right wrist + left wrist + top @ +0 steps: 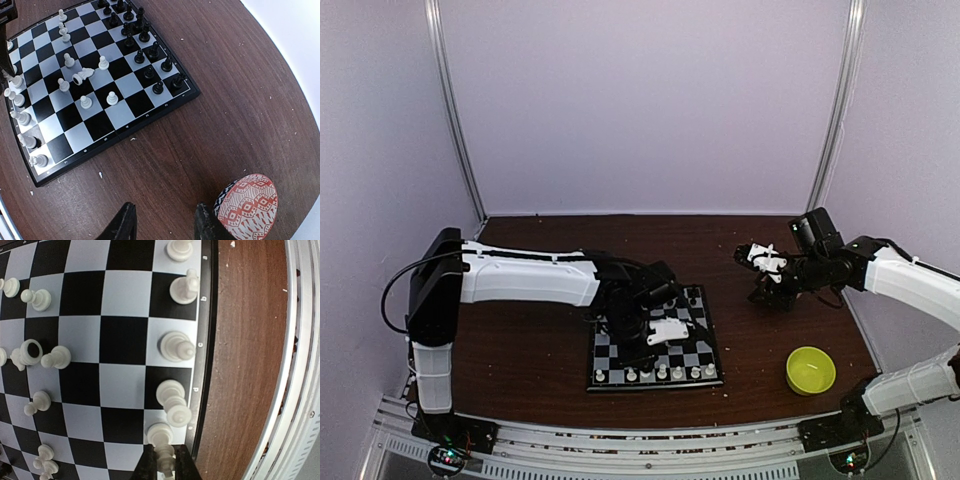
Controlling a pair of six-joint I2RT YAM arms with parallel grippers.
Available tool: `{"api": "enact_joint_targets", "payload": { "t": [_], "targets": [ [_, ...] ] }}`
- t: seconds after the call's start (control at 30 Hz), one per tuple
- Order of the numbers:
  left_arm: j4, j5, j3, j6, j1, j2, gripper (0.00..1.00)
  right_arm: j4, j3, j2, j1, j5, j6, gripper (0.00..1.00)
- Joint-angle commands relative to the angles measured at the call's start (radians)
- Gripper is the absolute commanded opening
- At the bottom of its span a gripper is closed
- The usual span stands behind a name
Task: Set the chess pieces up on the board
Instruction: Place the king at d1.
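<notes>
Board [125, 117]: small flat square with black and light-grey checks and a black rim, lying on the brown counter [225, 100].
Black pieces [145, 35]: upright, packed in two rows along the board's far edge.
White edge row [175, 345]: upright, one per square along the near rim.
White pawns [85, 102]: upright, scattered over the middle squares.
Fallen white piece [82, 76]: on its side mid-board, hollow base showing.
Mid-row white piece [160, 434]: standing in the edge row, its head between the left hand's [166, 465] fingers.
</notes>
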Motion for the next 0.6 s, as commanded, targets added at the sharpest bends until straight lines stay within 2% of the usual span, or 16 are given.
{"api": "enact_joint_targets", "payload": {
  "t": [0.0, 0.23, 0.57],
  "targets": [
    [0.01, 0.042, 0.024, 0.021, -0.012, 0.013, 0.06, 0.01, 0.004, -0.004, -0.003, 0.019, -0.005, 0.39],
    [0.01, 0.036, 0.015, 0.023, -0.019, 0.017, 0.09, 0.007, 0.005, 0.001, -0.003, 0.018, -0.006, 0.39],
    [-0.002, -0.014, 0.026, 0.018, -0.019, -0.021, 0.3, 0.004, 0.008, -0.002, -0.003, 0.018, -0.008, 0.39]
  ]
}}
